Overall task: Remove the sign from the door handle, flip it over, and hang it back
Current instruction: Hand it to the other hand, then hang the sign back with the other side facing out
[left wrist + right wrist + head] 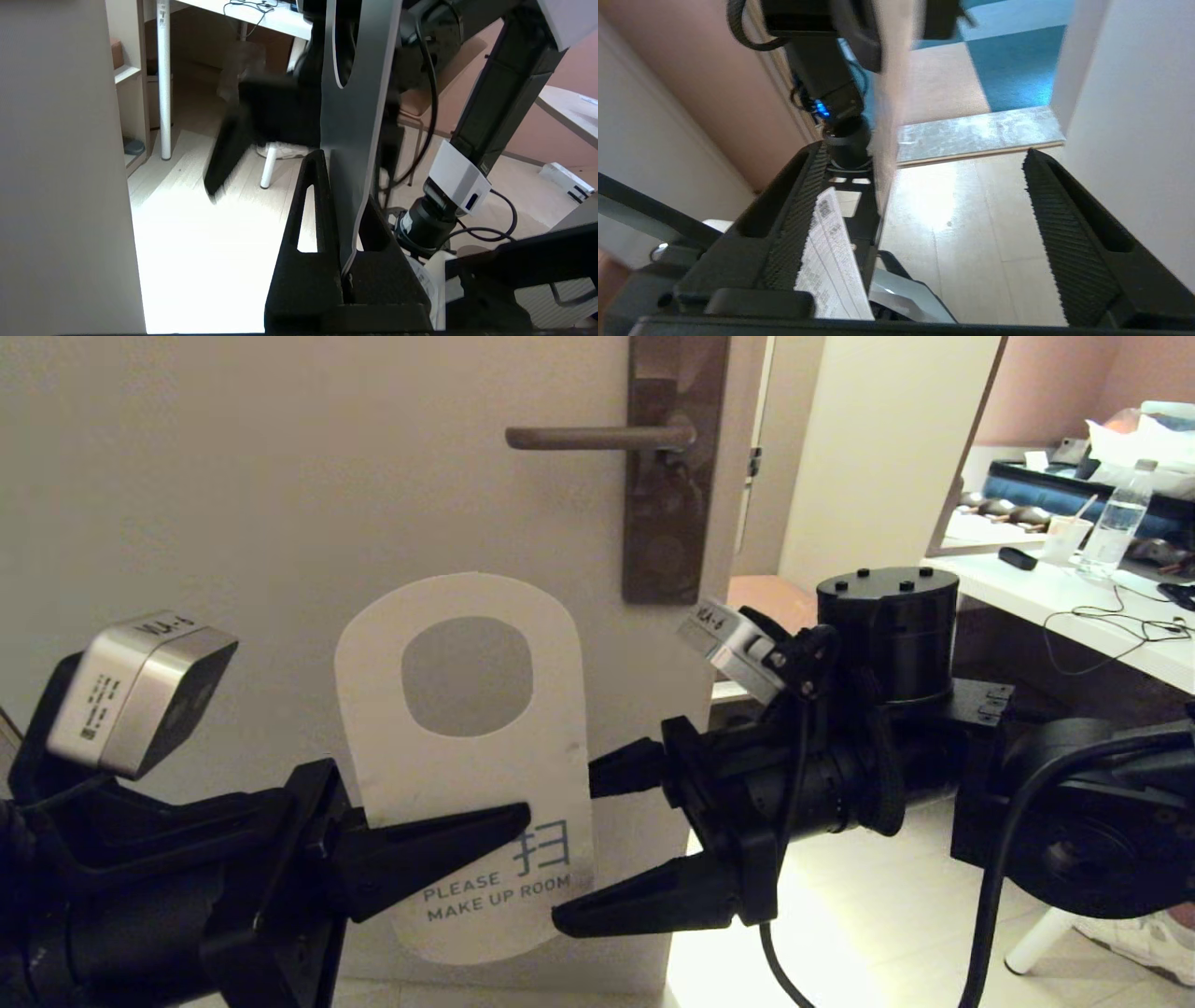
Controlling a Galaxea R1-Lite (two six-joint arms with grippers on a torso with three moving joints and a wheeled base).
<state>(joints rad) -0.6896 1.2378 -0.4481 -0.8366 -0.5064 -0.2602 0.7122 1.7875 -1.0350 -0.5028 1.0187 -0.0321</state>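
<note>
Centre frame: the left end effector (509,826) pinches the sign (467,765), white "PLEASE MAKE UP ROOM" face showing, below the door handle (597,437). The right end effector (593,845), fingers spread, straddles the sign's right edge.

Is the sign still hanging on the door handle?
No: in the head view the sign is off and below the door handle, pinched by the left gripper, while the right gripper is open beside it.

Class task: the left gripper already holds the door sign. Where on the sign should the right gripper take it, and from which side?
Judging from the head view, the bare right edge of the sign, beside its hole, looks best. The left gripper clamps the lower part, and the open right gripper already faces that edge from the right, so it could straddle the thin card edge-on.
</note>
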